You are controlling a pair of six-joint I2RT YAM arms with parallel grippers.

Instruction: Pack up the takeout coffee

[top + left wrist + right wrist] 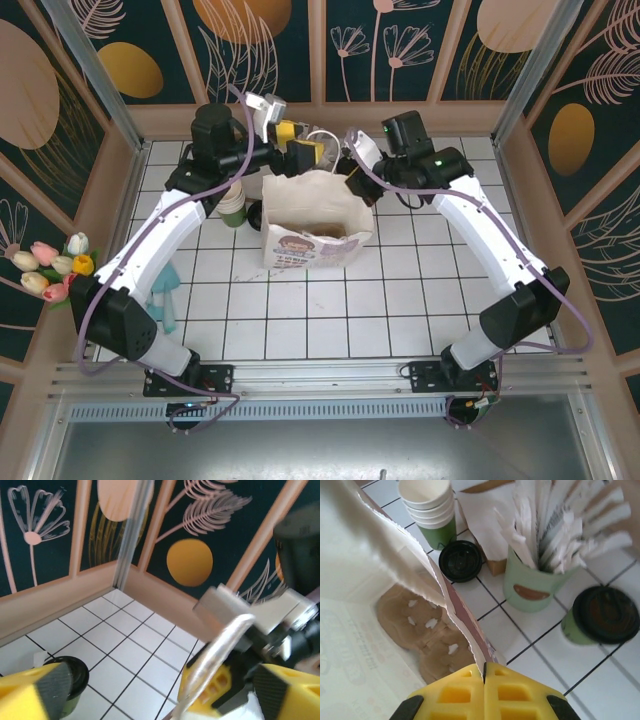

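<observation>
Overhead view looks down from behind; right wrist view, close, shares the bag (310, 225) (375, 575).

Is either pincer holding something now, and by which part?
The right pincer pinches the paper bag by its top edge. The left pincer is open and holds nothing.

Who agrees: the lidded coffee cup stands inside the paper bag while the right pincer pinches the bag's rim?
Not inside. The right wrist view shows the lidded coffee cup on the tiles outside the paper bag, while the right pincer pinches the bag's rim.
</observation>
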